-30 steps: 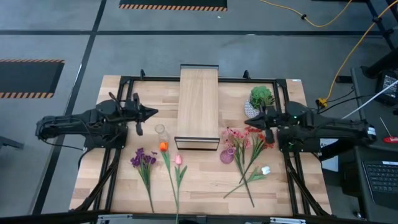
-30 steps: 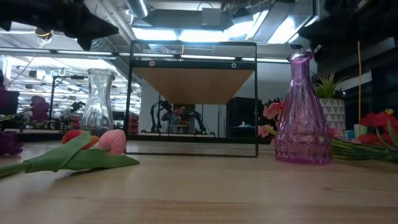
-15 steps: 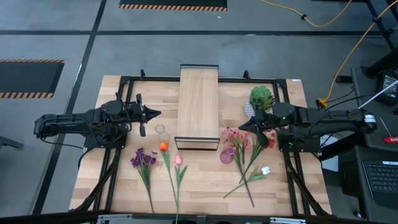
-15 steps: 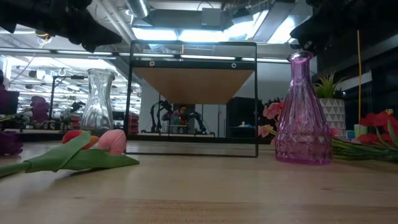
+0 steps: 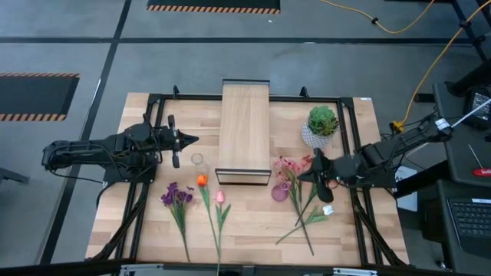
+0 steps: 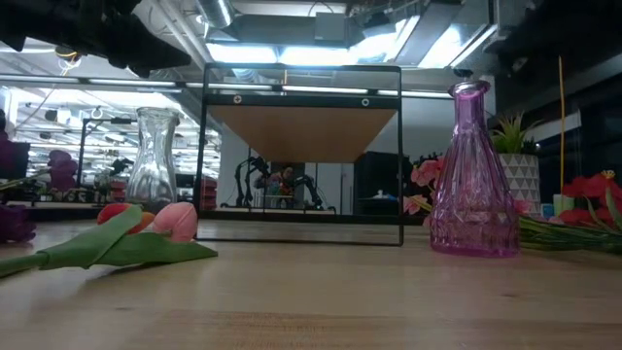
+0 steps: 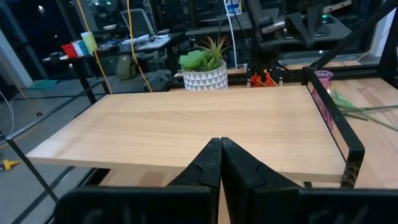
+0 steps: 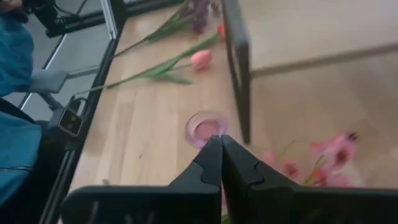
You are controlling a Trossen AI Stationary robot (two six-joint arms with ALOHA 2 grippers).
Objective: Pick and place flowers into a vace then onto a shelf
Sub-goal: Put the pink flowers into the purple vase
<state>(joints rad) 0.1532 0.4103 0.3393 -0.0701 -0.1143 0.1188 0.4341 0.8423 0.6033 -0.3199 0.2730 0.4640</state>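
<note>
Shelf (image 5: 244, 132) splits counter (image 5: 253, 222) down middle. Clear vase (image 5: 198, 161) just left of its near end, purple vase (image 5: 280, 192) just right. Flowers (image 5: 201, 201) strewn along front; potted plant (image 5: 322, 124) far right. Bare wood at far-left corner.

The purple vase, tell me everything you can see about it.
The purple vase is clear, pink-purple tinted, glass by the look of it, with a faceted body that widens to the base and a long slim neck ending in a small flared mouth. It stands upright on the wooden table, empty, just off the shelf at its near right corner. Pink blossoms lie beside it. From above it shows as a round pink ring. No gripper touches it.
</note>
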